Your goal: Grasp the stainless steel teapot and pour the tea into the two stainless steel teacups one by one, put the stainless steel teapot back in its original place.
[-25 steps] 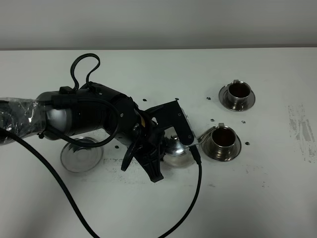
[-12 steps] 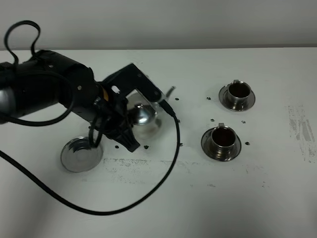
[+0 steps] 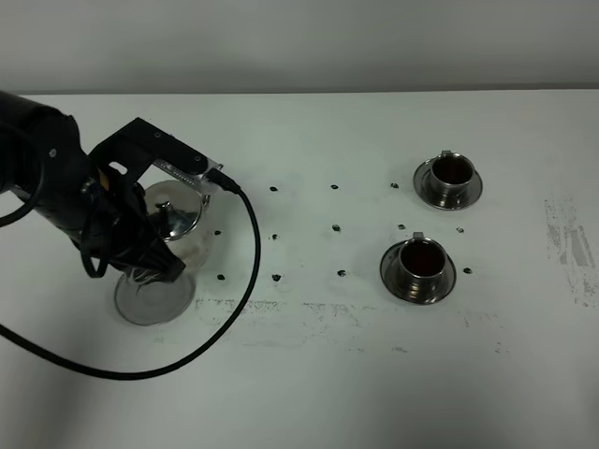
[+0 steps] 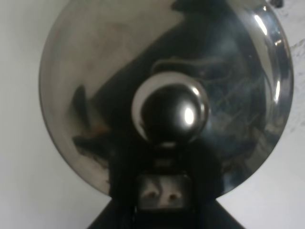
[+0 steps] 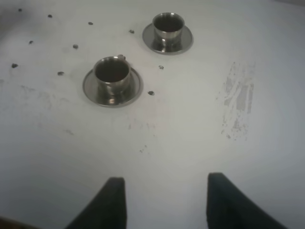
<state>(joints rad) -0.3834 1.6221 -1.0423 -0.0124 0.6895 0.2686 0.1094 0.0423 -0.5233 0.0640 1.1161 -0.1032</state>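
Teapot: the shiny squat stainless steel teapot (image 3: 175, 217) with its domed, knobbed lid (image 4: 169, 113) is over the near-left of the white table (image 3: 309, 374), above a flat round steel saucer (image 3: 153, 296).
Left gripper: the black left gripper (image 3: 140, 220) is around the teapot; its jaws are nearly closed, gripping it.
Right gripper: the right gripper (image 5: 162, 198) hangs above bare table, jaws spread, holding nothing.
Cups: two small steel teacups on saucers, one farther (image 3: 449, 175), one nearer (image 3: 420, 262), stand to the right, both holding reddish-brown tea (image 3: 422, 253).
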